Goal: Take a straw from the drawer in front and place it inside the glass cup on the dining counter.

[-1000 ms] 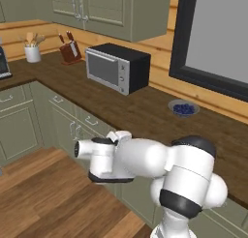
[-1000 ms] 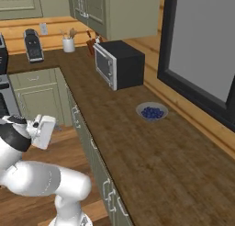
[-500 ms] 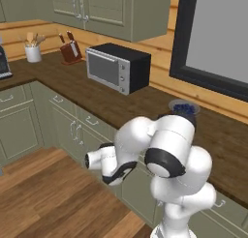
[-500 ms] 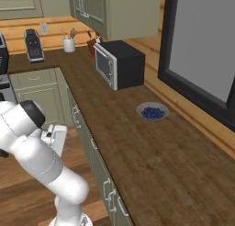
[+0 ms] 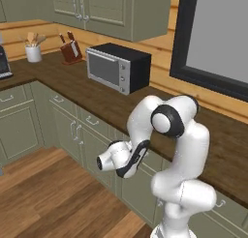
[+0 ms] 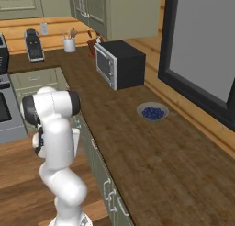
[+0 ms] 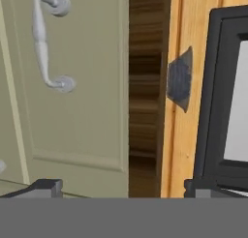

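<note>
**Jaws wide open, nothing in them**

Jaws are spread wide and empty, their dark tips at 7 and 5 o'clock in the hand view, aimed at a drawer front with its silver handle at 11 o'clock. Blueberry bowl sits on the tabletop near the wall. Straw and cup: can't spot them.

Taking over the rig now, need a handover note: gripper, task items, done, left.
Gripper: open, holding nothing, arm folded low in front of the cabinets.
Sage-green panel front with a silver bar handle: right ahead of the hand, just under the dark-wood worktop, shut. It is probably the drawer.
Grey bowl of blueberries: on that worktop, not part of the job.
Done: nothing yet that can be seen.
Left: pull the drawer open, take the straw, carry it to the glass cup on the dining counter.
</note>
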